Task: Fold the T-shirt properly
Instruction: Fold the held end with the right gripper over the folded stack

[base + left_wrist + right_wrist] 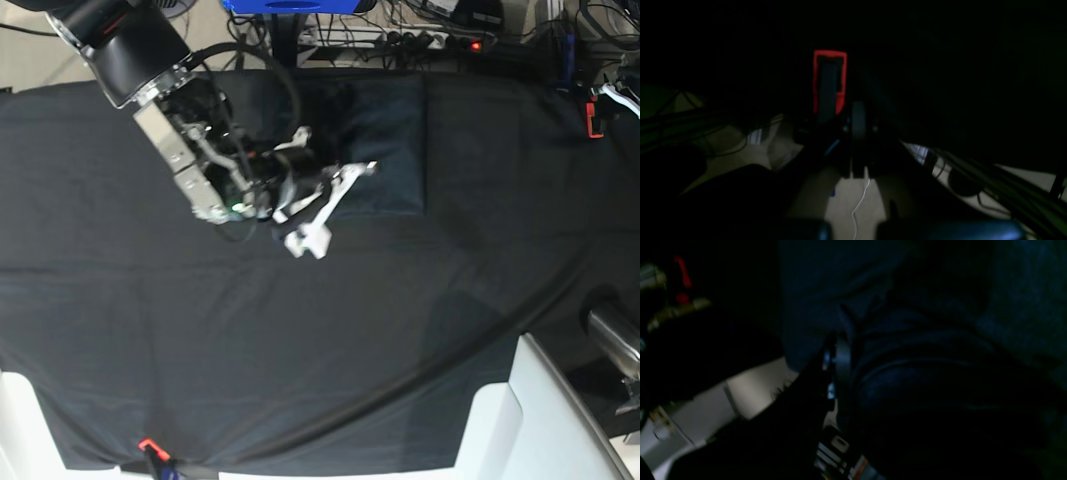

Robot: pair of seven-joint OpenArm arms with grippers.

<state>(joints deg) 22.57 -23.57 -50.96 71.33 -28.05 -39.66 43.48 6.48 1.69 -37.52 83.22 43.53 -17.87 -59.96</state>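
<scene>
Progress looks late-stage to us. Dark slate-grey, thin-knit short-sleeved T-shirt (pixel 375 150) lies as a compact rectangular packet at approx 12 o'clock on the black cloth-covered surface (pixel 400 350), edges fairly straight, no sleeve sticking out that we can see. So the main folds read as done, in our judgement.

Right gripper (pixel 325 205), white-fingered, sits at the packet's 7–8 o'clock corner, one finger lying over the shirt's lower-left edge. In the base view the two fingers look spread, yet the wrist view is too dark to check, and we read the jaws as almost together; whether a thin bit of fabric is pinched betw. them we cannot tell. Right wrist view shows bunched bluish fabric (pixel 923 373) close under the camera, w/ creases.

Left gripper (pixel 858 116) is parked well off at approx 2–3 o'clock, past the surface edge, jaws together, nothing held, near a small red bracket (pixel 829 81).

Left to do, we reckon: let go or smooth that lower-left corner, check the packet lies flat, pull the right arm clear. Poss. one more fold if a smaller packet is wanted; we can't say from here.
</scene>
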